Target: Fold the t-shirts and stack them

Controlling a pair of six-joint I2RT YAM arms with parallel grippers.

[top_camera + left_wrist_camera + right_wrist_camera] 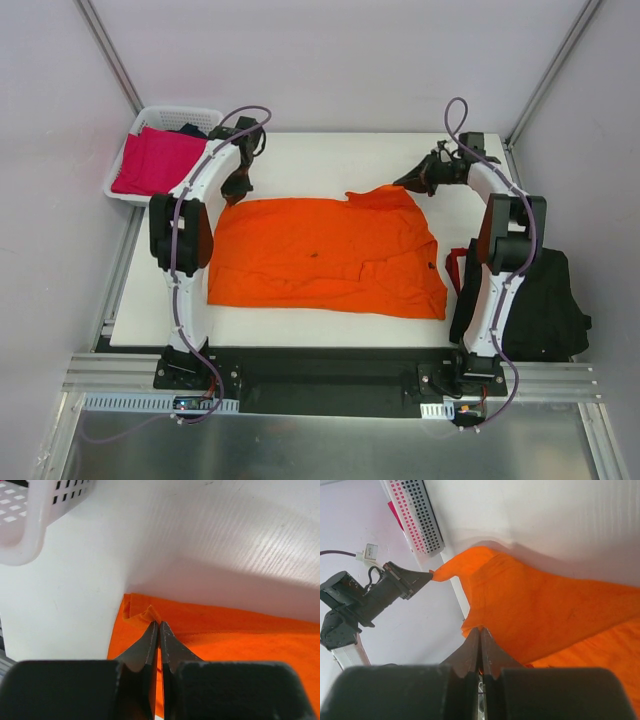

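Note:
A bright orange t-shirt [320,255] lies spread across the white table [330,155]. My left gripper [237,192] is shut on its far left corner, which bunches at the tips [158,623] in the left wrist view. My right gripper [407,184] is shut on the far right edge [480,629], which is raised a little off the table. The orange cloth [545,605] stretches between the two grippers. A magenta-pink t-shirt [155,160] lies in the white basket [180,113]. A black t-shirt [545,300] with red trim [455,265] lies on the right, beside the right arm.
The lattice basket [30,520] stands at the table's far left corner, close to my left gripper. Grey walls enclose the table at the back and both sides. Both arm bases sit on the black rail [320,380] at the near edge.

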